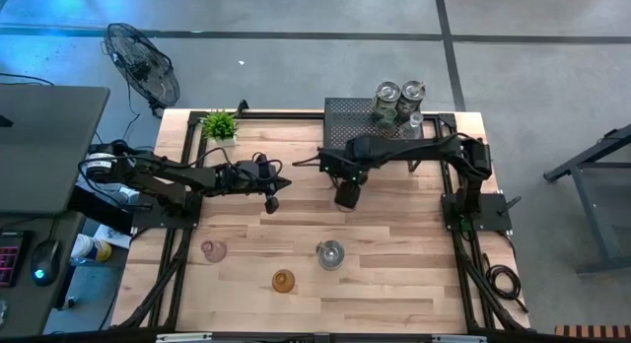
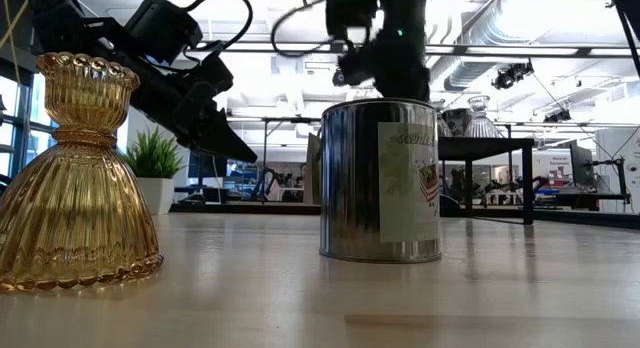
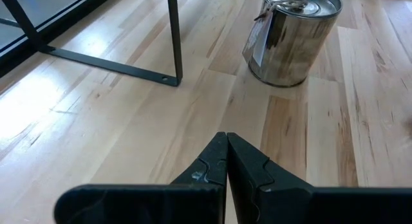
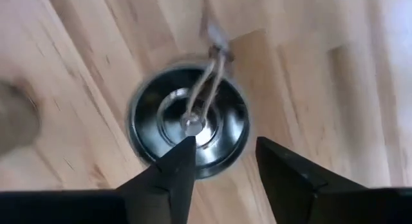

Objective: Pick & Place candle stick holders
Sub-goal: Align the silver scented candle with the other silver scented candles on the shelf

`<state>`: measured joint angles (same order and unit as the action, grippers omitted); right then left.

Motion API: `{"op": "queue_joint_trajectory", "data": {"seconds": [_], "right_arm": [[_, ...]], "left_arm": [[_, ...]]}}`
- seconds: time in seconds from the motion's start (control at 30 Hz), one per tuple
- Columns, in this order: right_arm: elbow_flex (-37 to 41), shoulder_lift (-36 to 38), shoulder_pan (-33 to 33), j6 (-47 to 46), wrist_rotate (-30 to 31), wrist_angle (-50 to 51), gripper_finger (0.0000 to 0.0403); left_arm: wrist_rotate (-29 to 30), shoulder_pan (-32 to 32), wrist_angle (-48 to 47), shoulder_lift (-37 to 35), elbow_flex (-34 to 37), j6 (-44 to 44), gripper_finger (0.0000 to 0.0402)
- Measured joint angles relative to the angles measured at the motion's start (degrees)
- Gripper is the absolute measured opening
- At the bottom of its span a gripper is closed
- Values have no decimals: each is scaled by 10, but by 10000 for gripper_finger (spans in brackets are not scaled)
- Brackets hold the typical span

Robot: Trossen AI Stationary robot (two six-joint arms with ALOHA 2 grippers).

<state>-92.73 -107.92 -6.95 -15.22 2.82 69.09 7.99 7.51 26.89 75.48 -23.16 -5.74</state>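
A silvery tin-like holder (image 1: 330, 254) with a string and a tag stands upright on the wooden table, near the front; it also shows in the low view (image 2: 380, 178). My right gripper (image 1: 345, 195) is open and raised over another one behind it, looking down on its top (image 4: 190, 124). An amber glass holder (image 1: 284, 280) and a pink one (image 1: 214, 250) stand on their bases nearer the front. Two silvery holders (image 1: 386, 99) and a clear one (image 1: 415, 121) stand on the black mesh rack (image 1: 350, 116). My left gripper (image 1: 271, 200) is shut and empty, above the table's middle.
A green potted plant (image 1: 221, 124) stands at the far left corner. The rack's black legs (image 3: 174, 37) rest on the table at the far right. Bare wood lies between the two grippers and the front holders. A fan (image 1: 143, 62) stands off the table.
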Motion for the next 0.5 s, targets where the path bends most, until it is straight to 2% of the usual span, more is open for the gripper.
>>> {"op": "queue_joint_trajectory", "data": {"seconds": [0.13,0.5], "right_arm": [[42,0,-17,37,-7,-40,133],[45,4,-39,65,-20,-70,119]], "left_arm": [[0,0,0,0,0,1,1],[0,0,0,0,0,10,1]]}}
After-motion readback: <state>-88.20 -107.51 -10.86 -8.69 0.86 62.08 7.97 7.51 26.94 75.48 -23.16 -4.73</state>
